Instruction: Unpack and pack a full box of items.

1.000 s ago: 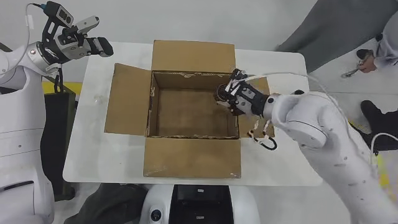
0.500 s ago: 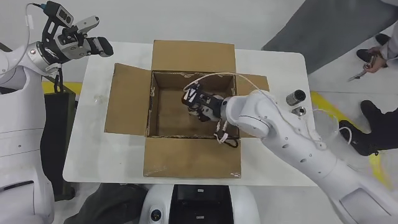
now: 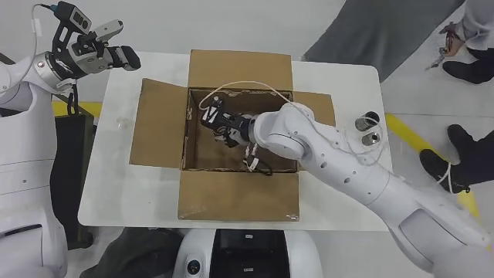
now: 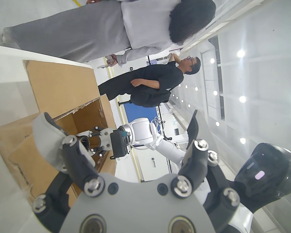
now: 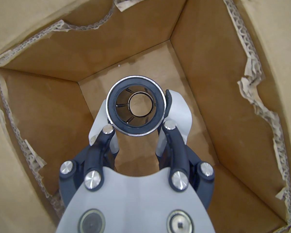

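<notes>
An open cardboard box (image 3: pixel 239 69) sits in the middle of the white table (image 3: pixel 123 193), its flaps folded out. My right gripper (image 3: pixel 216 117) is inside the box near its far-left corner. In the right wrist view the right gripper (image 5: pixel 137 103) is shut on a hollow metal cylinder (image 5: pixel 112 109) with a dark rim, above the bare box floor (image 5: pixel 145 66). My left gripper (image 3: pixel 125 57) hangs off the table's far-left corner. The left wrist view shows the left gripper (image 4: pixel 121 132) open and holding nothing, with the held cylinder (image 4: pixel 84 142) farther off in the box (image 4: pixel 60 86).
Two more metal cylinders (image 3: pixel 369 120) (image 3: pixel 373 137) stand on the table right of the box. The box walls (image 5: pixel 208 61) have torn edges. A person in grey (image 3: pixel 401 15) stands beyond the table's far-right corner.
My right arm has carried the cylinder from the box's right wall leftward across the box to its far-left part. The left arm has not moved.
</notes>
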